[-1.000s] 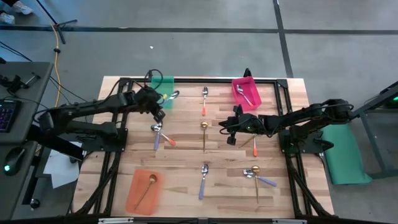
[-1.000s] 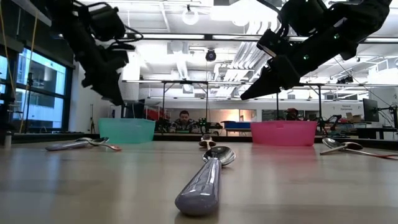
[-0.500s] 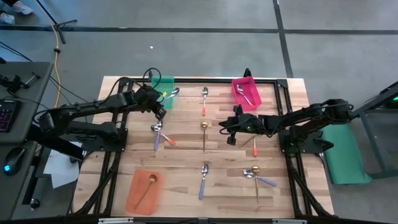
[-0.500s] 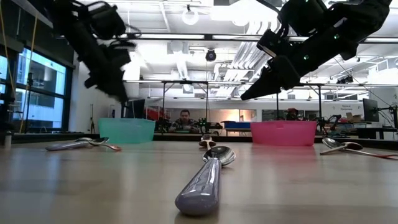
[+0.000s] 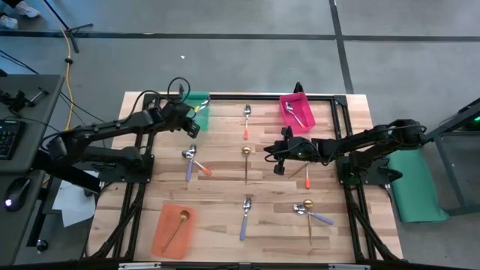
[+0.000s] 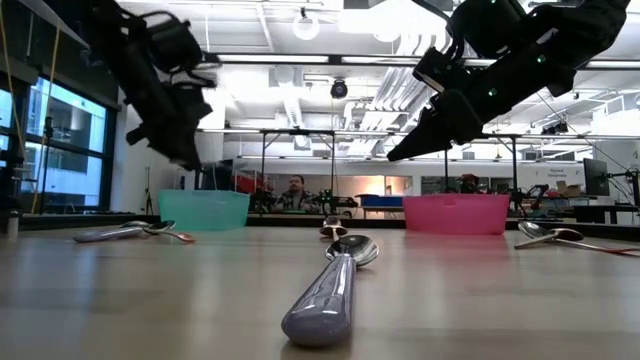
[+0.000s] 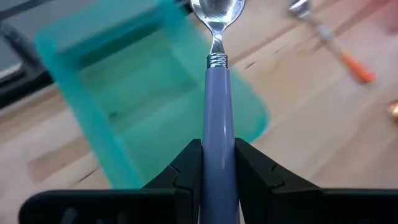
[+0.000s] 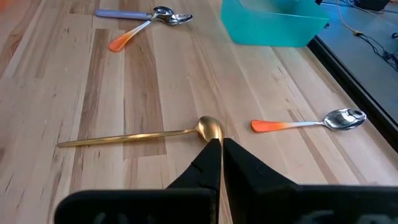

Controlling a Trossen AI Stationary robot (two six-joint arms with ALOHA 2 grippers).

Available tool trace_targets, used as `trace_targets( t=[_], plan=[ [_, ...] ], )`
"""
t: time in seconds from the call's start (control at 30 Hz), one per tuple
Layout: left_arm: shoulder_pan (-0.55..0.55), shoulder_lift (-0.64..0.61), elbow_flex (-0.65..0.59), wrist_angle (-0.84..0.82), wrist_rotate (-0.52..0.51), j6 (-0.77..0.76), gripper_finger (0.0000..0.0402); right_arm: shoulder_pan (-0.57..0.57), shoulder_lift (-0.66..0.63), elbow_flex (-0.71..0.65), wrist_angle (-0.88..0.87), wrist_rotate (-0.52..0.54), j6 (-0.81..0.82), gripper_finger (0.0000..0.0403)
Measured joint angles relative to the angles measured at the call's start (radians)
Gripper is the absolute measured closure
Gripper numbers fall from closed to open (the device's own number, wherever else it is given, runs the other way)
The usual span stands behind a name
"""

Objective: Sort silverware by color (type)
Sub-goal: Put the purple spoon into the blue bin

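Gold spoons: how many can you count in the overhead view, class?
3. The first gold spoon lies in the orange bin; the second gold spoon at the table's middle; the third gold spoon near the right front, by a lavender-handled spoon. More may be hidden.

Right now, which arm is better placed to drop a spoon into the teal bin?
The left. Its gripper is shut on a lavender-handled spoon right over the teal bin. The right gripper is shut, holding nothing, to the right of a gold spoon at mid-table.
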Motion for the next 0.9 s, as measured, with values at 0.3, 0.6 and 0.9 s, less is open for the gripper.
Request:
trace_targets(
  t=[0.3,0.6,0.9],
  plan=[
    [0.133,0.138,-0.002,0.014,0.019,0.012,0.0346,0.000,0.000,0.000,0.000,0.000,0.000,0.0401],
    [0.204,0.212,-0.002,0.065,0.088,0.047,0.0346,0.000,0.000,0.000,0.000,0.000,0.000,0.0401],
    [0.211,0.202,-0.002,0.079,0.113,0.064,0.0262,0.000,0.000,0.000,0.000,0.000,0.000,0.0401]
  ],
)
